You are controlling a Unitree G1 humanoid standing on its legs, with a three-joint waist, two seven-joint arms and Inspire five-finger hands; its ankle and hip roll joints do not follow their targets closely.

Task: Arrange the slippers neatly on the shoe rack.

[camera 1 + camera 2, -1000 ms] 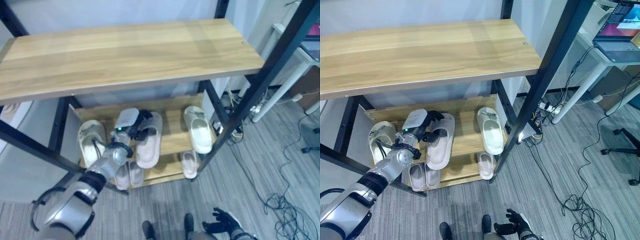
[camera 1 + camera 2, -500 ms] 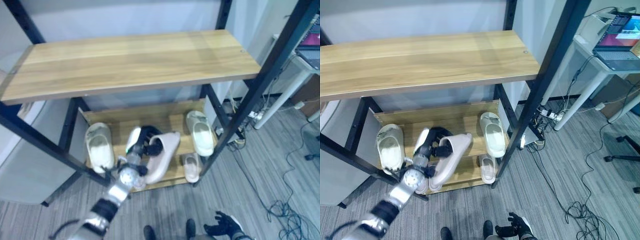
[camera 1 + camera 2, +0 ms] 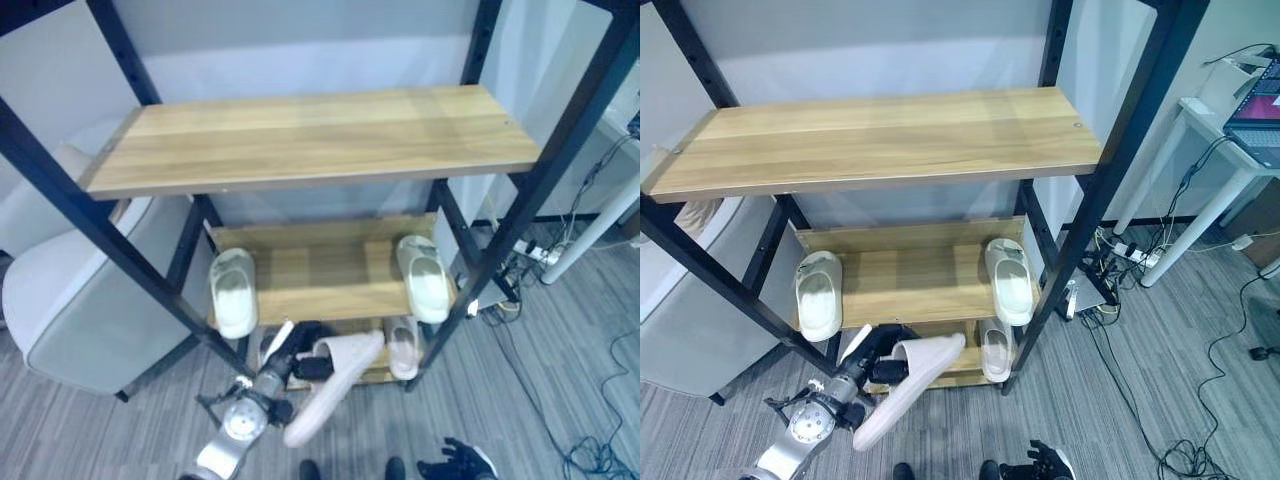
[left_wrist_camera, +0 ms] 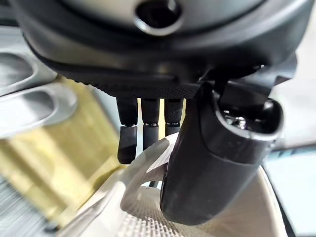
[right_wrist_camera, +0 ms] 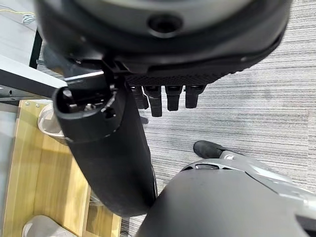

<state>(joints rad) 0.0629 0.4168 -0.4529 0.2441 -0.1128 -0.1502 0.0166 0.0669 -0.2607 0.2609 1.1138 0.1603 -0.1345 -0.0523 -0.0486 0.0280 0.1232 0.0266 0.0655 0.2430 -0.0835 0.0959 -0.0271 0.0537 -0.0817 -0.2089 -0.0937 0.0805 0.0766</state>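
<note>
the left hand (image 3: 883, 357) grips the pale slipper (image 3: 908, 389) by its strap, thumb and fingers curled round it; the slipper hangs off the shoe rack (image 3: 890, 290), before its lowest shelf. its long axis runs from 1 o'clock past the hand down to 7 o'clock; the free end points at the floor. the right hand (image 5: 165, 96), low at 5 o'clock, hangs loose and holds nothing.

The left hand (image 3: 300, 352) has carried the beige slipper (image 3: 335, 385) off the middle shelf (image 3: 330, 275). A second ago the slipper lay flat there beside the other pale ones. Now it hangs tilted at the lower centre of the frame, in front of the bottom shelf, with fingers and thumb clamped on its strap. The camera has pulled back and upward.
</note>
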